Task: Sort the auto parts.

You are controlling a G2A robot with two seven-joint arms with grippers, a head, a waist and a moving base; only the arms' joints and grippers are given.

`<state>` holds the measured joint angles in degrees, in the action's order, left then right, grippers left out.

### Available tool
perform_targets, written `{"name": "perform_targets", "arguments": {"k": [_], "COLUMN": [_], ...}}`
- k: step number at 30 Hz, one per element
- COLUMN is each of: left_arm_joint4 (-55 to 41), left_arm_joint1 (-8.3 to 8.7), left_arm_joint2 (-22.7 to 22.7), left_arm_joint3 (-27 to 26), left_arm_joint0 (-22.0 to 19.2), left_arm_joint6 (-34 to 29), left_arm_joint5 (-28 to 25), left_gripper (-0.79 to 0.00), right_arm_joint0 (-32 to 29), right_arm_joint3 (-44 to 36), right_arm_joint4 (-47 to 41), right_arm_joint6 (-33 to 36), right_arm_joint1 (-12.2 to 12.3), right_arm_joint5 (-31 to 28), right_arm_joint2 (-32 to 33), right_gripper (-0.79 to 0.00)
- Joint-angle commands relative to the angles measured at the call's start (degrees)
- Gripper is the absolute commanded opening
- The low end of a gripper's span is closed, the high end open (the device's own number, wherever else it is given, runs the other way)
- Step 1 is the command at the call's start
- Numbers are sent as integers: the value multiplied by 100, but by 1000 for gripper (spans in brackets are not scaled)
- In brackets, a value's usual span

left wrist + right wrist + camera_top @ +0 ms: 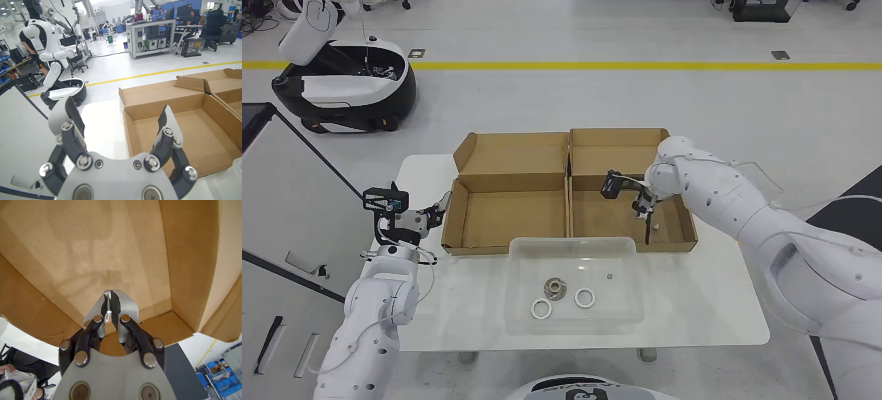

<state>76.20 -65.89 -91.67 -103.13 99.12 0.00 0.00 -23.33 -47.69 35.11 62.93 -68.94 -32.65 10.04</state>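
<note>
My right gripper (109, 303) is shut on a threaded metal bolt (108, 308) and hangs over the floor of the right cardboard box (94, 247). From above, that gripper (646, 237) sits over the box (674, 230) near its middle. A clear plastic tray (522, 250) at the table's front holds two white rings (540, 309) (585, 297), a metal bushing (555, 289) and a tiny part (610, 276). My left gripper (121, 117) stands open and empty by the left box (189, 136), seen from above (438, 211) at that box's left wall.
Both boxes (507, 205) lie side by side with lids folded back. The white table (712, 310) has bare room to the right of the tray. Another robot (342, 80) stands on the floor beyond the table's far left.
</note>
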Motion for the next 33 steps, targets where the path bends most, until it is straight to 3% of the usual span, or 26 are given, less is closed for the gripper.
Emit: {"name": "perform_targets", "arguments": {"k": [1,5,10,16,17,20,21,22,24,31,33], "left_arm_joint4": [0,0,0,0,0,0,0,0,0,0,0], "left_arm_joint1": [0,0,0,0,0,0,0,0,0,0,0], "left_arm_joint2": [0,0,0,0,0,0,0,0,0,0,0], "left_arm_joint3": [0,0,0,0,0,0,0,0,0,0,0], "left_arm_joint0": [0,0,0,0,0,0,0,0,0,0,0], "left_arm_joint6": [0,0,0,0,0,0,0,0,0,0,0], "left_arm_joint5": [0,0,0,0,0,0,0,0,0,0,0], "left_gripper": [0,0,0,0,0,0,0,0,0,0,0], "right_arm_joint0": [-4,-11,-12,13,30,74,93,111,149,240,226], "right_arm_joint3": [99,276,478,704,724,750,736,710,638,-110,-521], "right_arm_joint4": [18,47,89,134,141,154,171,169,188,117,87], "right_arm_joint6": [-16,-26,-43,-95,-108,-124,-122,-135,-132,49,191], "right_arm_joint1": [-57,-165,-278,-369,-376,-373,-366,-353,-312,38,199], "right_arm_joint5": [-36,-104,-166,-233,-240,-281,-281,-295,-317,-525,-592], "right_arm_joint2": [5,18,46,110,129,194,216,248,311,681,826], "right_gripper": [-785,-782,-557,-529,-465,-419,-366,-200,-18,0,-46]}}
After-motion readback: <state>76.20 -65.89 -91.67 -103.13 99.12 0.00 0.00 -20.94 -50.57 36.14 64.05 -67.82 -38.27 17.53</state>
